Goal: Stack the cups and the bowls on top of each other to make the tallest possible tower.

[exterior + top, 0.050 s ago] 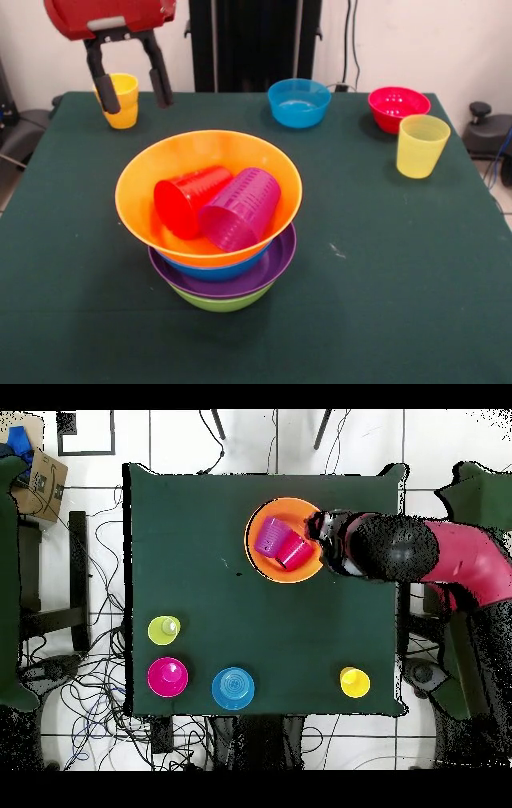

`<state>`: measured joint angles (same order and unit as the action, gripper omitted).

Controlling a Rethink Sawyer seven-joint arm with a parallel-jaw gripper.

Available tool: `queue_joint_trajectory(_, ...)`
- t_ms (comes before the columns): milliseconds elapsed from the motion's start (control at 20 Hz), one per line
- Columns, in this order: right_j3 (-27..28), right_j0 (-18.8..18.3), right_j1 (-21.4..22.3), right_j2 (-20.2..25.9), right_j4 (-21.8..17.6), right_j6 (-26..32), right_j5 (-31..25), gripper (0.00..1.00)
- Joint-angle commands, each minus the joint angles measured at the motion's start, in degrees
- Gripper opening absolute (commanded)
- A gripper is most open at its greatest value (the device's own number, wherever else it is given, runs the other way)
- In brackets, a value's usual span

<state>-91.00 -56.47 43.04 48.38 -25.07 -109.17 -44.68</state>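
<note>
Green, purple, blue and orange bowls form the tower (216, 264) near the counter's (384, 304) front, the red cup (188, 200) and purple cup (240, 210) lying tipped inside. Level with the tower, the claw (132, 88) hangs empty, fingers apart, high above the orange bowl's edge.

Even, bright overhead light in both views. Soft short shadows under the tower (220, 240) and the pale yellow cup (422, 145). Mild specular glare on the orange bowl (208, 196) rim. Front view is in focus; no obvious edge distortion.
</note>
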Motion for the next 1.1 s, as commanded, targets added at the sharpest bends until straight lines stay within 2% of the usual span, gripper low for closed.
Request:
queue_joint_trajectory(50, -11.34, 0.92, -4.14, -3.85, -9.85, 7.79, 6.82, 1.0)
queue_joint_trajectory(300, -15.7, 4.13, -2.08, -8.92, -13.0, -0.6, 10.21, 1.0)
queue_joint_trajectory(600, -19.88, 6.42, -0.08, -12.56, -13.36, -5.14, 13.59, 1.0)
queue_joint_trajectory(750, -21.56, 6.15, 2.34, -12.41, -11.76, -4.59, 13.4, 1.0)
queue_joint_trajectory(1100, -27.66, 4.2, 10.5, -9.39, -5.12, -2.64, 10.27, 1.0)
